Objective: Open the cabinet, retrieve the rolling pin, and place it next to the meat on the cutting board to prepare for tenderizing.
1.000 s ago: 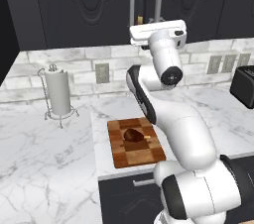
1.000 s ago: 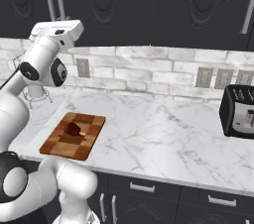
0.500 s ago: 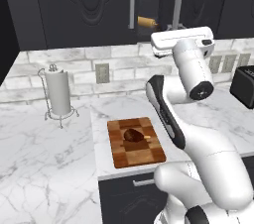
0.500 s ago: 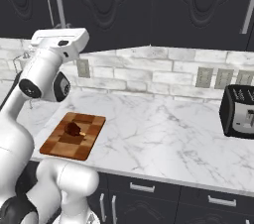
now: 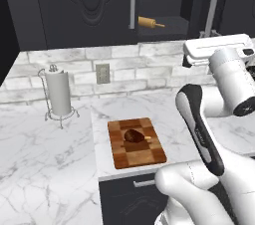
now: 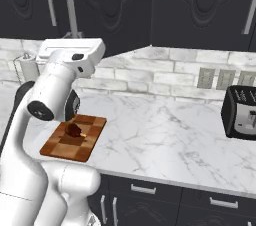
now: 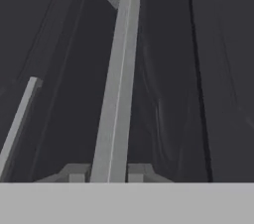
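The black cabinet's right door (image 5: 199, 0) stands swung open toward me. Its silver bar handle (image 5: 214, 0) (image 6: 70, 5) (image 7: 116, 84) runs down into my gripper (image 5: 208, 40), which sits at the handle's lower end; the fingertips show on either side of the handle. The left door (image 5: 74, 5) is closed. The tan rolling pin (image 5: 150, 22) lies on the shelf inside the opening. Below, the checkered cutting board (image 5: 144, 157) (image 6: 60, 147) lies at the counter's front edge with the dark reddish meat (image 5: 133, 135) (image 6: 75, 129) on it.
A paper towel holder (image 5: 59, 94) stands on the marble counter left of the board. A black toaster (image 6: 242, 112) sits at the right. Wall outlets (image 6: 215, 77) are in the brick backsplash. Dark base drawers (image 6: 145, 190) run under the counter.
My hand has swung away from the cabinet with the handle, and the right door has opened wider, showing more of the shelf with the rolling pin.
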